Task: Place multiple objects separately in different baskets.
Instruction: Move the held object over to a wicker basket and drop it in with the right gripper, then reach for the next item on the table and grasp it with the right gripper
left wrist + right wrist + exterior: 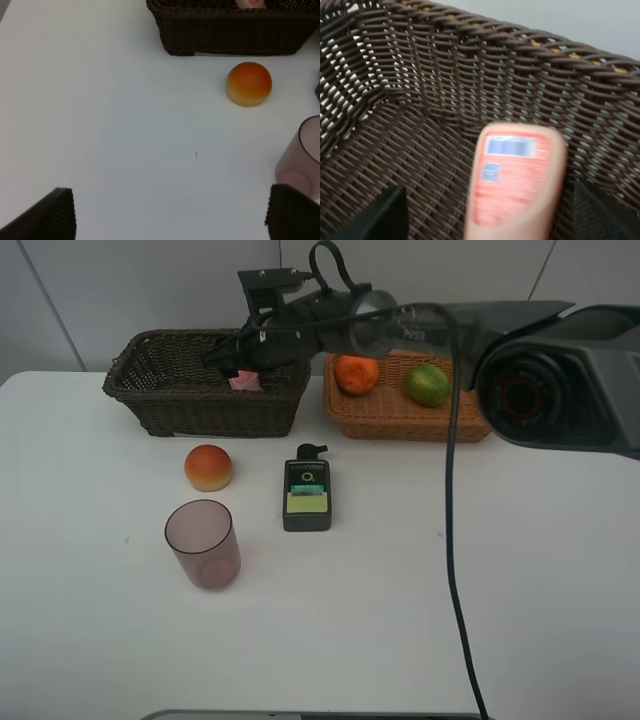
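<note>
Prob. lab: white tbl (520, 620), plain grey wall (100, 290).

Rough woven wicker dark basket (200, 412), smooth translucent plastic cup (203, 543), matt white table (340, 640).

Tube (512, 180) in left basket (200, 415); orange (356, 373), lime (428, 384) in right basket (400, 425); in front peach (208, 467), bottle (307, 495) right of it, cup (203, 543) nearest.

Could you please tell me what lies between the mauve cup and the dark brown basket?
The peach-like fruit sits there, clear in the exterior high view.
</note>
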